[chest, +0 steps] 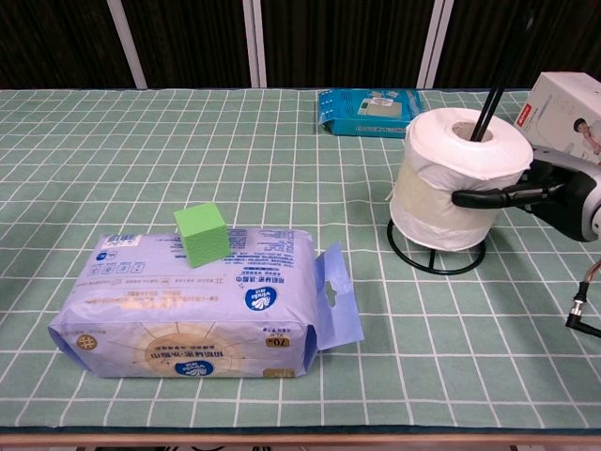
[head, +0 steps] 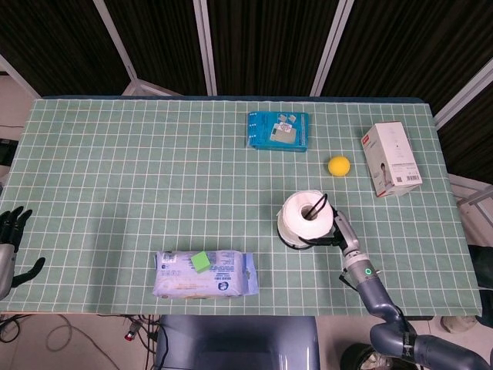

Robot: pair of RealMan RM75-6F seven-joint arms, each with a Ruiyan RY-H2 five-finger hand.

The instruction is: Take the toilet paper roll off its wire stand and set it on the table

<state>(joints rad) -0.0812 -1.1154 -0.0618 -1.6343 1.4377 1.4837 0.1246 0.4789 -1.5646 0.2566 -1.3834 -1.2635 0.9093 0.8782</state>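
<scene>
A: Where's the white toilet paper roll [chest: 458, 183]?

B: On the black wire stand [chest: 438, 255], right of centre on the green checked bench [head: 139, 177]. Chest view shows it raised off the stand's ring base, with the wire post running up through its core. Roll sits a bit tilted.

A: Right hand [chest: 563, 195]?

B: Against the roll's right side. Dark fingers [chest: 488, 197] wrap across the front of the roll, gripping it. Head view shows the same hand [head: 344, 237] tucked under the roll's lower right edge, forearm running off toward the near bench edge.

A: Left hand [head: 11, 245]?

B: Over the bench's left edge in the head view, holding nothing, fingers spread. Chest view doesn't show it.

A: Other stuff on the bench?

B: Pale blue wet-wipes pack [chest: 202, 305] lying flat at near left, small green cube [chest: 202, 234] sitting on top of it. Blue flat packet [head: 277, 131] at far centre. Yellow ball [head: 339, 166] beyond the roll; the chest view hides it behind the roll. White and red carton [head: 390, 158] at far right, just beside the ball but apart from it. Thin cable [chest: 587, 299] hanging near the right wrist in the chest view.
</scene>
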